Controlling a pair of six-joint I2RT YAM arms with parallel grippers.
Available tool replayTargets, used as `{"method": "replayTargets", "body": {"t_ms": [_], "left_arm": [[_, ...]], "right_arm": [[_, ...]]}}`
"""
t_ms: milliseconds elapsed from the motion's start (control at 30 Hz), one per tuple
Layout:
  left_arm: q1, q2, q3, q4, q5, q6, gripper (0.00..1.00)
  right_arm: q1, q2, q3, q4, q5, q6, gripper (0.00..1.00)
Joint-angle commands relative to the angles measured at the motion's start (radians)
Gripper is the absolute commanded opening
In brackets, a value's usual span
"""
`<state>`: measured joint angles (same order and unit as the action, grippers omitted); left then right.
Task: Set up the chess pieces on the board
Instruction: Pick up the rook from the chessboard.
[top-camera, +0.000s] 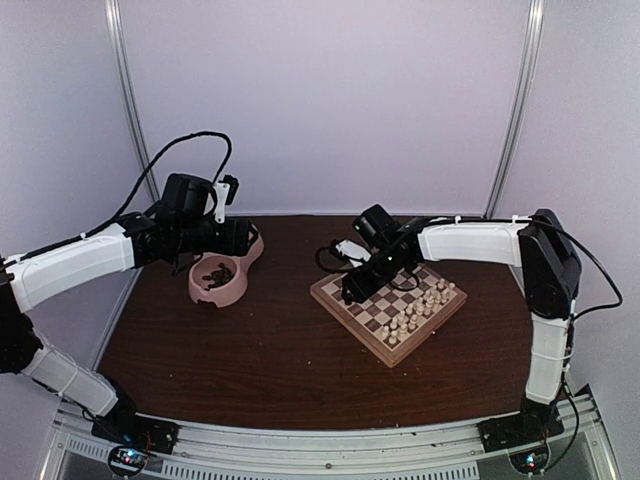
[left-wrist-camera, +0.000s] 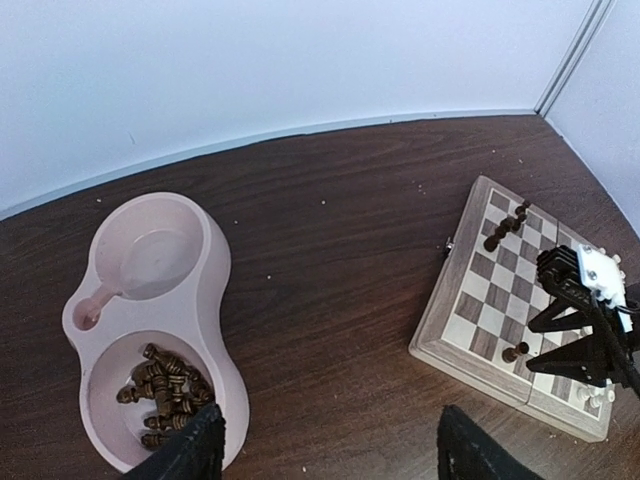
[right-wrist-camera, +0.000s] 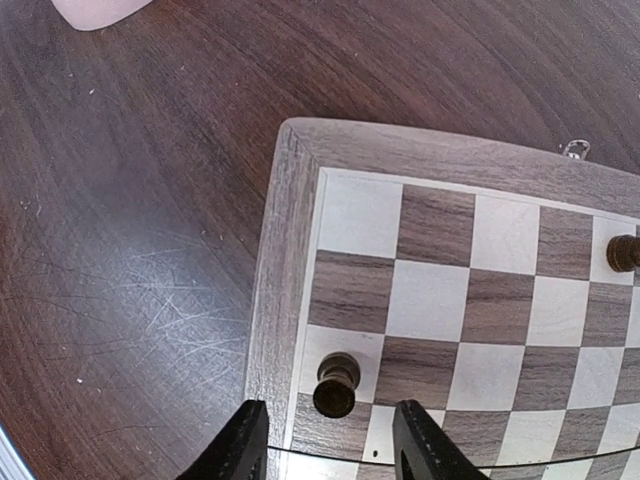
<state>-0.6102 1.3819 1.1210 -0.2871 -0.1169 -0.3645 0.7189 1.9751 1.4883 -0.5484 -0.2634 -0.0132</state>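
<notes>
Most dark chess pieces (left-wrist-camera: 160, 395) lie heaped in the near cup of the pink bowl (left-wrist-camera: 215, 270); a few stand on the board (right-wrist-camera: 285, 250). One dark pawn (right-wrist-camera: 337, 385) stands by the board's edge, free between the spread fingers of the right gripper (right-wrist-camera: 330, 425). I think it should close its fingers on the pawn. The left gripper (left-wrist-camera: 328, 430) hangs open, holding nothing, by the bowl, with wide table (right-wrist-camera: 120, 250) between bowl and board
</notes>
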Motion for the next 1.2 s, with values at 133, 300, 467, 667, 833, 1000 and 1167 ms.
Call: {"method": "replayTargets", "body": {"t_ms": [133,300,467,667,833,1000,1167], "left_arm": [[0.006,-0.019,-0.002,0.001,-0.029,0.025,0.73],[0.007,-0.010,0.005,-0.003,-0.019,0.027,0.74],[0.007,-0.003,0.013,-0.014,-0.021,0.030,0.73],[0.009,0.000,0.013,-0.016,-0.018,0.030,0.74],[0.009,0.011,0.016,-0.021,-0.011,0.028,0.74],[0.009,0.012,0.017,-0.026,-0.010,0.028,0.74],[0.009,0.013,0.016,-0.034,-0.010,0.029,0.74]], "right_arm": [[0.012,0.027,0.055,-0.038,0.056,-0.017,0.41],[0.013,0.038,0.061,-0.039,0.053,-0.019,0.34],[0.015,0.049,0.066,-0.039,0.051,-0.019,0.33],[0.017,0.059,0.070,-0.037,0.047,-0.019,0.30],[0.019,0.065,0.078,-0.036,0.044,-0.021,0.27],[0.019,0.074,0.090,-0.041,0.042,-0.021,0.22],[0.019,0.079,0.091,-0.042,0.041,-0.022,0.18]]}}
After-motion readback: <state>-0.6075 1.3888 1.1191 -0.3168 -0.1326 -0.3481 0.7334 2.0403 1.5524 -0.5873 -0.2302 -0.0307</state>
